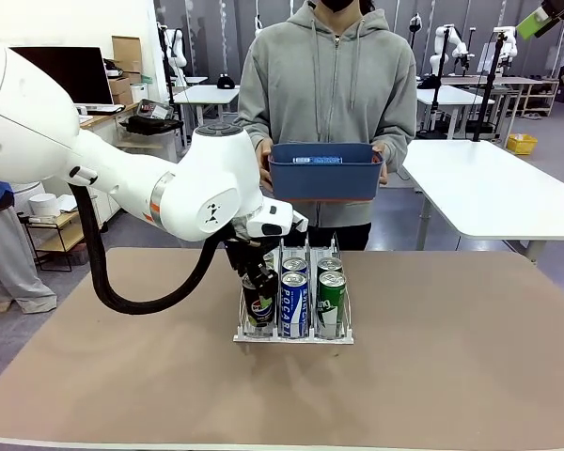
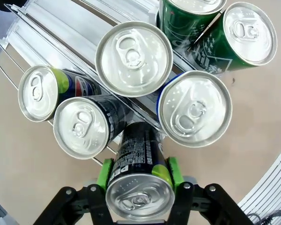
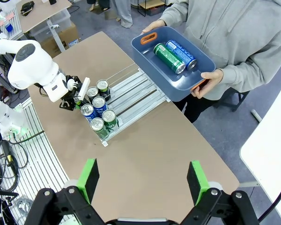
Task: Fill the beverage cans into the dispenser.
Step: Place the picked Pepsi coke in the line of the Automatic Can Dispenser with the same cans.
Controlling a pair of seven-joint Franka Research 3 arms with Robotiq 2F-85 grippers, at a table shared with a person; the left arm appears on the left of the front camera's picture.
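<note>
Brown mat covers the table (image 1: 451, 376). The lab room behind has a white side table (image 1: 493, 188) and more benches. A person stands at the far edge holding a blue bin (image 1: 324, 178); a loose green can (image 3: 168, 58) and a blue can (image 3: 181, 53) lie in it.

The dispenser (image 1: 291, 338) sits mid-table, with a Pocari can (image 1: 293, 303) and a racked green can (image 1: 331, 299) at its near end.

Left gripper (image 1: 259, 280): pads clamped on a black Pepsi can (image 2: 139, 197) at the near end of the left lane, other cans crowding close beside it.

Right gripper (image 3: 143, 182): high above the table, fingers spread wide, empty.
</note>
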